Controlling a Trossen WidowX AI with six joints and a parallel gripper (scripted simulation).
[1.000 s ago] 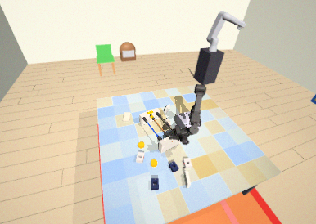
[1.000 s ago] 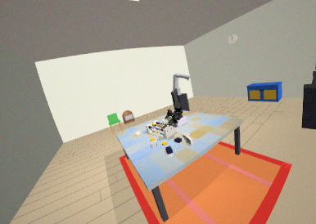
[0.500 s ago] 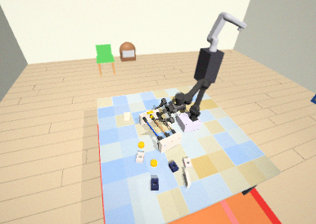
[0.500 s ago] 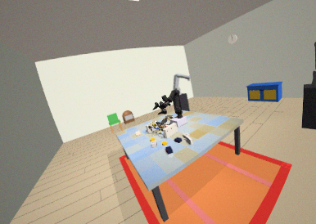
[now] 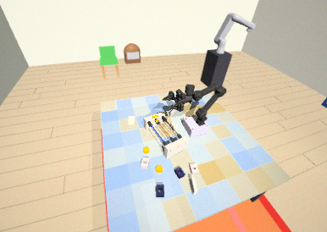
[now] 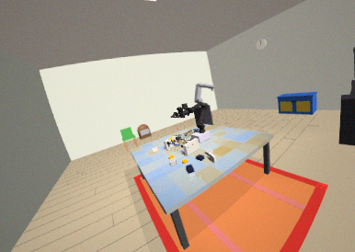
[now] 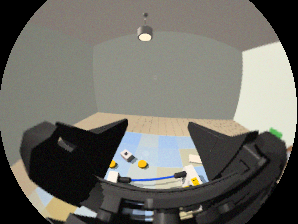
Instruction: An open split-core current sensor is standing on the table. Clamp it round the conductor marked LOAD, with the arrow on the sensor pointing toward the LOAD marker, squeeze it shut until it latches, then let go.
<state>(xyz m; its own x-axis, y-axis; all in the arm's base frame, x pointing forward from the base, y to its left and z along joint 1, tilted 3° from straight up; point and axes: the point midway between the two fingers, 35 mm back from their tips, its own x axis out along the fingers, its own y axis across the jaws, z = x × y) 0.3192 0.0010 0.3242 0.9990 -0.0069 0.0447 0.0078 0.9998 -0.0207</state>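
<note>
Wrist view first: the claw [image 5: 168,104] [image 6: 175,116] [image 7: 158,123] is spreading its two black fingers wide, gripping nothing between them. Beyond and below its tips, a blue conductor [image 5: 157,132] [image 7: 152,178] is running between the end walls of a pale frame [image 5: 174,147] [image 6: 191,146] [image 7: 191,176]. In the exterior view the claw is hanging above the table [image 5: 220,153] [image 6: 221,160] [image 7: 170,143], well apart from its surface. The arm [image 5: 216,98] [image 6: 200,116] is rising from a pale base block [image 5: 190,129] [image 6: 197,138] beside the frame. Farther out, two yellow discs, several small white and navy blocks and an upright-looking white piece [image 5: 193,185] [image 6: 211,155] are resting on the patchwork top. Which piece is the sensor, and whether it is sitting round the LOAD conductor, is staying too small to tell.
</note>
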